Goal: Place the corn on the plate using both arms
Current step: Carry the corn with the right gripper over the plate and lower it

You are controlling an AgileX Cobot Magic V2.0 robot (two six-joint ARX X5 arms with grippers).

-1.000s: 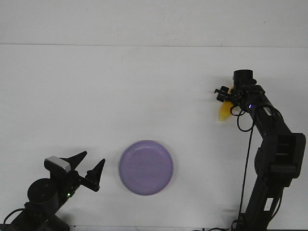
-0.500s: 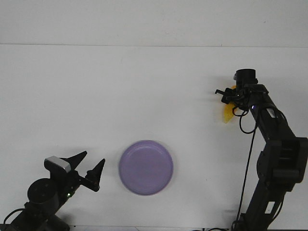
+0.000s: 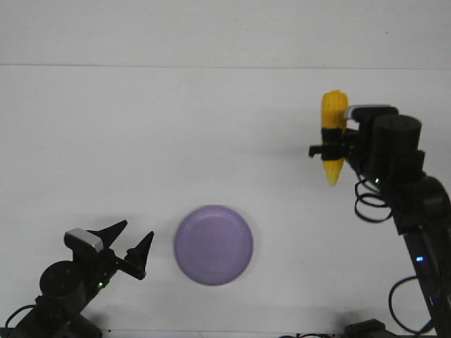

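corn [image 3: 332, 134] upright, clamped in right claw [image 3: 326, 150] above counter [image 3: 176, 127]. left claw [image 3: 132, 243] spread, gripping nothing, beside plate [image 3: 213, 245].

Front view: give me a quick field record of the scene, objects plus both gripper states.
corn: yellow tapered corn cob, upright, pointed end down, lifted, far right of the view
plate: round lavender-purple plate, flat on the white table, nothing on it
right gripper: right gripper shut across the cob's middle
left gripper: left gripper open, nothing in it, just left of the plate, not touching it
corn vs plate: apart; corn is right of and beyond the plate
task state: corn not yet on plate
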